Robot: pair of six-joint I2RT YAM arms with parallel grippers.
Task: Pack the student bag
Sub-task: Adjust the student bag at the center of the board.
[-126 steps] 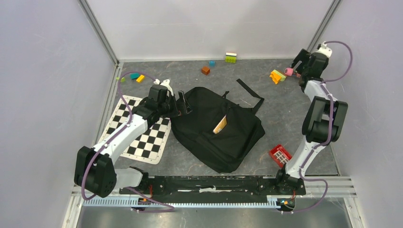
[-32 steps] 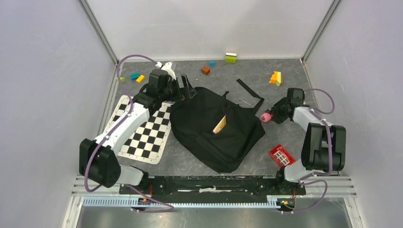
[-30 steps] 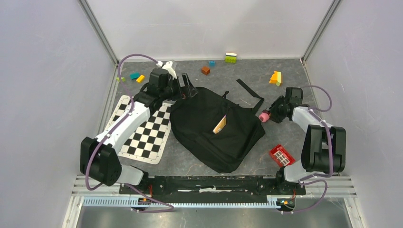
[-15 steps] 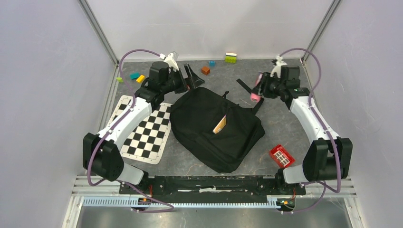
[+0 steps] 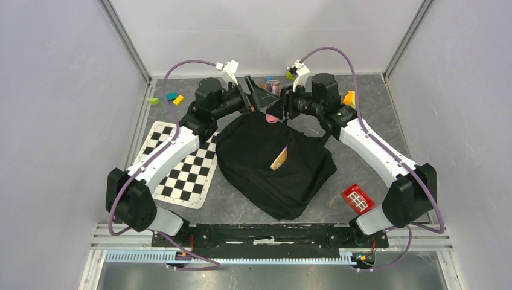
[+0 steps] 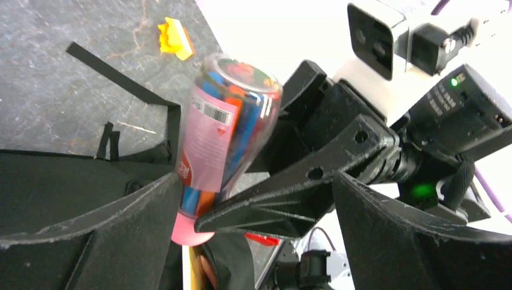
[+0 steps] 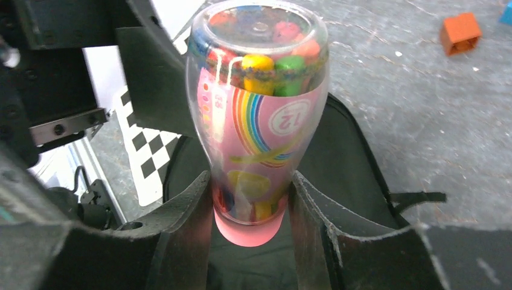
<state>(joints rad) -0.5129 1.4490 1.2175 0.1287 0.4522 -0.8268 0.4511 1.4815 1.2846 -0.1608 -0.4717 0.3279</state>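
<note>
Between the fingers of the right gripper [image 7: 250,192] sits a clear tube of coloured pens [image 7: 259,115] with a pink rainbow label. The two black fingers [image 7: 184,223] are clamped on either side of it near its pink end, and its clear flat end points toward the wrist camera. Directly opposite, nose to nose with the right gripper, the left gripper [image 6: 256,181] has its jaws spread wide. The tube and the tip of the right gripper lie in the gap between the left fingers [image 6: 90,241]. Whether either left finger touches the tube cannot be told.

Just below both grippers lies the student bag [image 5: 272,163], a large black backpack slumped flat on the grey table [image 5: 374,133]. The meeting point of the two grippers is above its far edge, and most of the bag spreads from there back toward the arm bases. A tan flat item [image 5: 279,159] pokes out of a slit in its top face. One black strap [image 6: 121,84] trails from the bag beyond the tube on the right gripper's side, and a yellow block [image 6: 175,36] sits past the strap.

Out to the left gripper's side, beneath its arm, lies a checkered mat [image 5: 181,166]. Back beside the right arm's base sits a small red crate [image 5: 356,198]. Beyond the held tube, an orange block [image 7: 460,33] rests on the table.
</note>
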